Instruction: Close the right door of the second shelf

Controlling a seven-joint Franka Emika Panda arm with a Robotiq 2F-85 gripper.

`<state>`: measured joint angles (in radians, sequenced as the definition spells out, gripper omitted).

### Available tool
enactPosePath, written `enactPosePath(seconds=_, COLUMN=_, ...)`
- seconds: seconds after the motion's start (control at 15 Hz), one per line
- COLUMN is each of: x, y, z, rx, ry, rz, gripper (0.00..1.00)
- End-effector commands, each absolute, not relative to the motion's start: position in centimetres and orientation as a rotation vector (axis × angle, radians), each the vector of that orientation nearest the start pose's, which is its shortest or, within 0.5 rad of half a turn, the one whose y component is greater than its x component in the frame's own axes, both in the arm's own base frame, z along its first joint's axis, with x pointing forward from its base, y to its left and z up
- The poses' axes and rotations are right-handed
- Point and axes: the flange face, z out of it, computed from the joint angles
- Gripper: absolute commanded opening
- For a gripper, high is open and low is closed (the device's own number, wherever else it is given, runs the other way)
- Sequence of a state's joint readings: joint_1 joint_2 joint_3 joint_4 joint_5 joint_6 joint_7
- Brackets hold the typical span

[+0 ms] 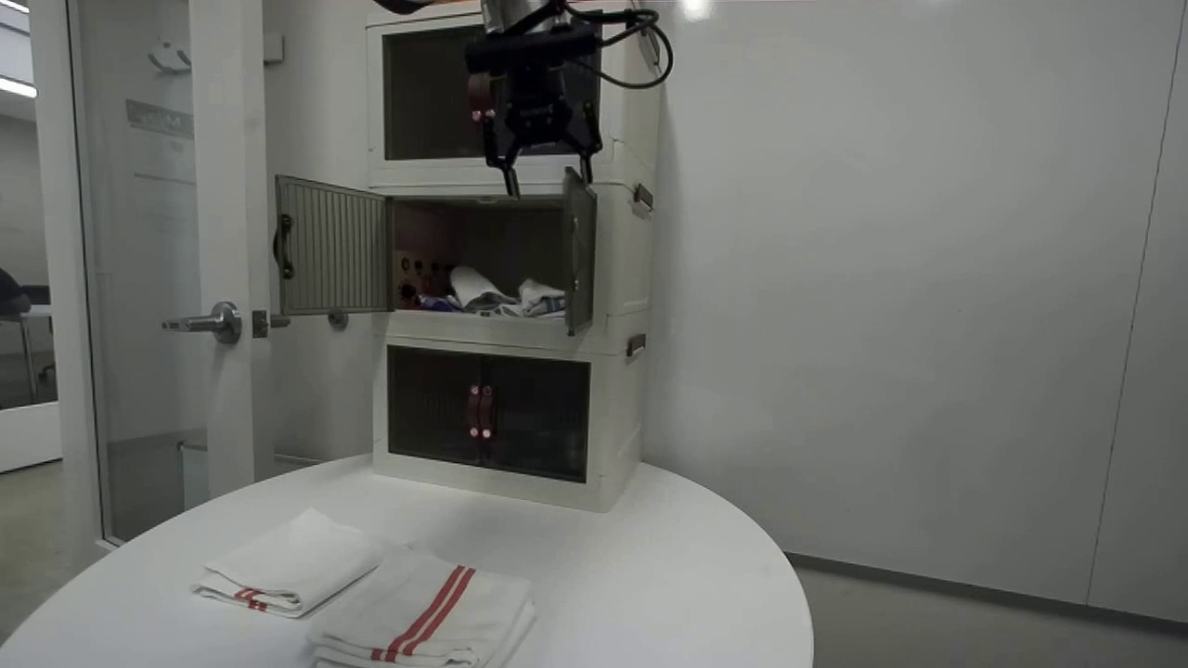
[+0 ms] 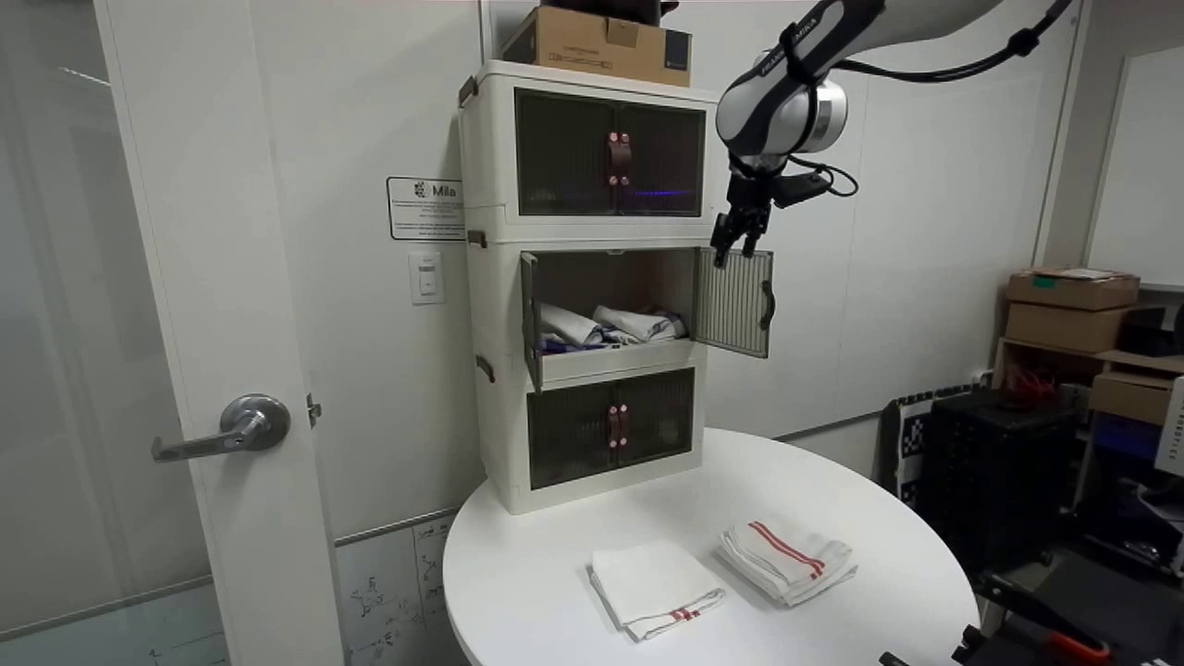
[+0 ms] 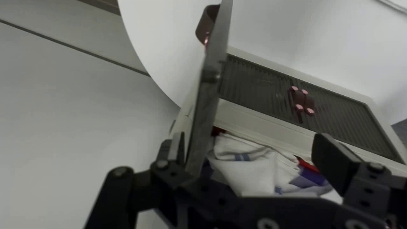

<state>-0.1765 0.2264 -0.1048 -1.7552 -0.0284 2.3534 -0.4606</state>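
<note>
The second shelf (image 1: 624,260) is the white middle compartment of the cabinet; it stands open in both exterior views (image 2: 495,314). The right door (image 1: 580,260) is swung outward: narrow and nearly edge-on in one exterior view, ribbed face with handle in another (image 2: 733,314). In the wrist view the right door (image 3: 205,105) stands between my fingers, close to the left finger. My gripper (image 1: 549,188) is open at the door's top edge, one finger outside it, as also seen here (image 2: 733,259). In the wrist view the fingers (image 3: 249,143) are wide apart; contact with the door cannot be told.
The left door (image 1: 334,246) is also open. White cloths (image 3: 248,171) lie inside the shelf. The upper tier (image 2: 569,153) and lower tier (image 1: 436,404) have shut dark doors. A cardboard box (image 2: 606,46) sits on top. Folded towels (image 2: 657,587) lie on the round table (image 1: 696,547).
</note>
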Motion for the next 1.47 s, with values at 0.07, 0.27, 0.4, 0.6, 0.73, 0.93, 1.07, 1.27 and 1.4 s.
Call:
enactPosePath(seconds=0.07, x=64.4, y=-13.2, z=48.4, rx=-3.076, ry=-0.545, rz=-0.504, gripper=1.00)
enactPosePath(seconds=0.27, x=64.8, y=-11.1, z=48.2, rx=-3.016, ry=-0.624, rz=-0.462, gripper=1.00)
enactPosePath(seconds=0.4, x=65.1, y=-10.1, z=48.1, rx=-2.984, ry=-0.672, rz=-0.457, gripper=1.00)
enactPosePath(seconds=0.6, x=65.7, y=-8.5, z=48.1, rx=-2.909, ry=-0.771, rz=-0.448, gripper=1.00)
enactPosePath(seconds=0.73, x=66.5, y=-7.5, z=48.5, rx=-2.886, ry=-0.829, rz=-0.459, gripper=1.00)
enactPosePath(seconds=0.93, x=69.0, y=-6.9, z=47.4, rx=-2.974, ry=-0.851, rz=-0.578, gripper=1.00)
enactPosePath(seconds=1.07, x=71.2, y=-7.3, z=46.5, rx=-3.033, ry=-0.850, rz=-0.682, gripper=1.00)
enactPosePath(seconds=1.27, x=74.1, y=-8.0, z=44.2, rx=-3.120, ry=-0.840, rz=-0.795, gripper=1.00)
enactPosePath(seconds=1.4, x=75.6, y=-8.2, z=42.6, rx=-3.161, ry=-0.825, rz=-0.823, gripper=1.00)
